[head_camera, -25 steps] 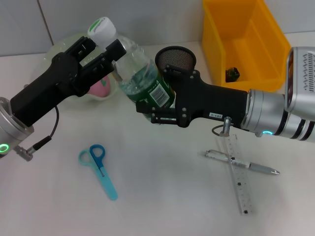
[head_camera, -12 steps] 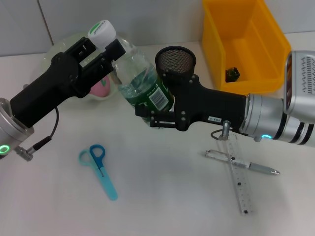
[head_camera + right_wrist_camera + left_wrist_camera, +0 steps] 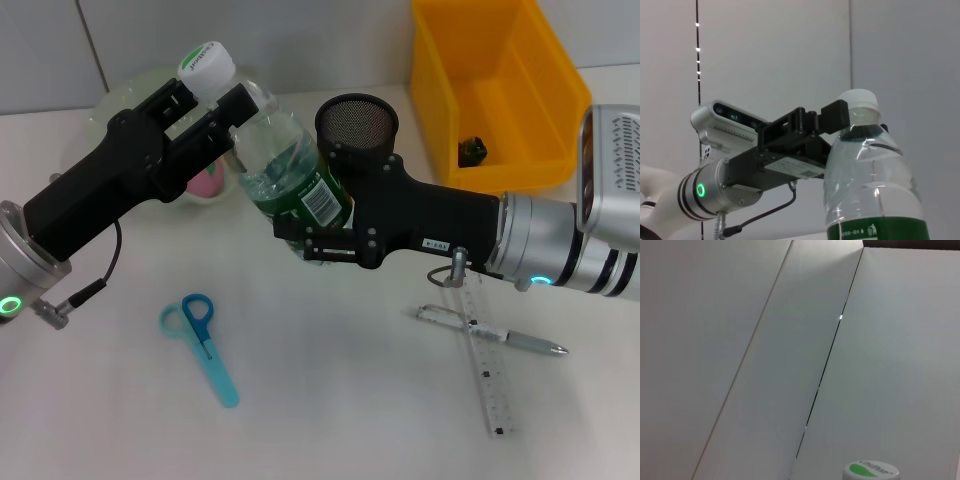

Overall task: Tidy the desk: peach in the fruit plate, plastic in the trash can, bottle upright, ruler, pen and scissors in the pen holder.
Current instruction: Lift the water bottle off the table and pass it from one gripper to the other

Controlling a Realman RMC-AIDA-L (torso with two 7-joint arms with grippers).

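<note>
Sitting in the yellow plastic bin (image 3: 500, 90) is a small dark scrap (image 3: 472, 151); the clear green-labelled bottle (image 3: 285, 160) stands clamped between left gripper (image 3: 222, 112) at its neck and right gripper (image 3: 315, 238) at its base.

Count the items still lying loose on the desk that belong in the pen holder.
3. The scissors lie near the left arm; the pen and the ruler lie crossed beneath the right arm. The arms may hide others.
</note>
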